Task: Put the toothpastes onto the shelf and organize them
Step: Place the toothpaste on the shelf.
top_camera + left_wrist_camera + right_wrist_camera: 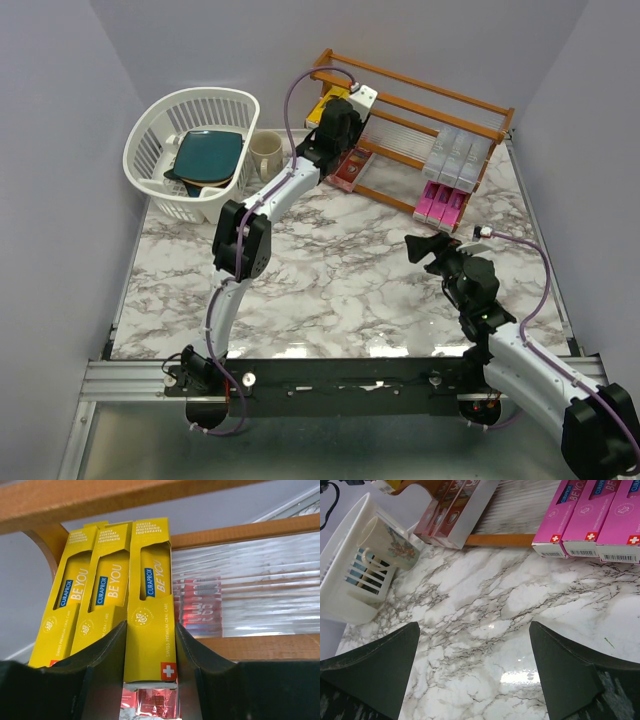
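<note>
Left gripper: I see fingers clamped on both sides of yellow carton. Carton lies on its back on sloping shelf, on tier above red cartons, touching one yellow neighbour.

Step, my reading: seating carton into yellow row. Next I'd release and back straight out without tipping the row.

Right gripper: spread wide, empty, above marble table.

Left wrist view alone shows the grip. Top view alone shows silver cartons. Right wrist view shows pink cartons closest.
</note>
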Controlling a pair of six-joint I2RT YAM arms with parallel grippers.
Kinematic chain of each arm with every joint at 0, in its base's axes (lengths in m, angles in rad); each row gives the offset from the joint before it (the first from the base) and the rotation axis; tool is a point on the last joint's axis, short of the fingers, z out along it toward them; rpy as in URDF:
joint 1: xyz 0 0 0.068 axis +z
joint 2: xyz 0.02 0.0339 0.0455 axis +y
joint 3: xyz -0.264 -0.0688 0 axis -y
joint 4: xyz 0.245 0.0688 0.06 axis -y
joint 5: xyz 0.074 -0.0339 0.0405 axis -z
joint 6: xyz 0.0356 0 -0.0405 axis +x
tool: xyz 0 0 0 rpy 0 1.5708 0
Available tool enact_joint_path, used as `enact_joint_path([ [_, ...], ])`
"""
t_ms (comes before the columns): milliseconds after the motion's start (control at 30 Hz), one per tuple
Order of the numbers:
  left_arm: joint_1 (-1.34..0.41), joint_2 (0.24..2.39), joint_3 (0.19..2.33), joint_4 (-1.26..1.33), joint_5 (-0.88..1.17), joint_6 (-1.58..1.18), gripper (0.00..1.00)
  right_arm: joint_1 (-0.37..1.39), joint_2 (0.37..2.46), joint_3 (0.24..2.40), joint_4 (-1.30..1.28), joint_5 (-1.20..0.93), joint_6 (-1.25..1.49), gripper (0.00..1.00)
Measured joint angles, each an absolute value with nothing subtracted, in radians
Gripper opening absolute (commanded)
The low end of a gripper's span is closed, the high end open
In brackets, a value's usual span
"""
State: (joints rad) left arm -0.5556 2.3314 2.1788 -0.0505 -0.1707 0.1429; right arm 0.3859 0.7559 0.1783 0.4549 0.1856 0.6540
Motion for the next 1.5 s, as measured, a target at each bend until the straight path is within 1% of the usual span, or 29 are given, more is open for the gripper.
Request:
enact_joint_path([
  [33, -0.554, 2.337, 2.178, -0.056, -0.171, 0.144, 0.48, 0.386, 0.759, 0.178, 0.455, 0.185, 0.654, 0.99],
  [167, -0.551, 2.353, 2.178, -0.06, -0.171, 0.148, 0.58, 0.386, 0.767, 0.179, 0.456, 0.181, 0.654, 0.99],
  [267, -0.55, 2.357, 2.178, -0.061, -0.172, 0.154, 0.61, 0.386, 0.774, 0.179, 0.456, 0.177, 0.654, 0.99],
  [800, -0.552, 2.357, 2.099, 0.041, -0.258, 0.21, 0.62, 0.386, 0.807, 0.193, 0.469, 0.159, 0.654, 0.99],
  [833, -0.552, 2.357, 2.095, 0.05, -0.262, 0.212, 0.63, 0.386, 0.81, 0.193, 0.469, 0.158, 0.654, 0.99],
  [867, -0.553, 2.357, 2.09, 0.059, -0.266, 0.213, 0.66, 0.386, 0.812, 0.194, 0.47, 0.156, 0.654, 0.99],
  [1100, -0.565, 2.343, 2.054, 0.105, -0.281, 0.22, 0.78, 0.386, 0.824, 0.196, 0.471, 0.144, 0.654, 0.99],
  [1333, -0.57, 2.28, 1.995, 0.122, -0.28, 0.205, 0.81, 0.386, 0.825, 0.203, 0.47, 0.14, 0.654, 0.99],
  [1500, -0.571, 2.207, 1.953, 0.161, -0.28, 0.183, 0.79, 0.386, 0.825, 0.209, 0.473, 0.138, 0.654, 0.99],
])
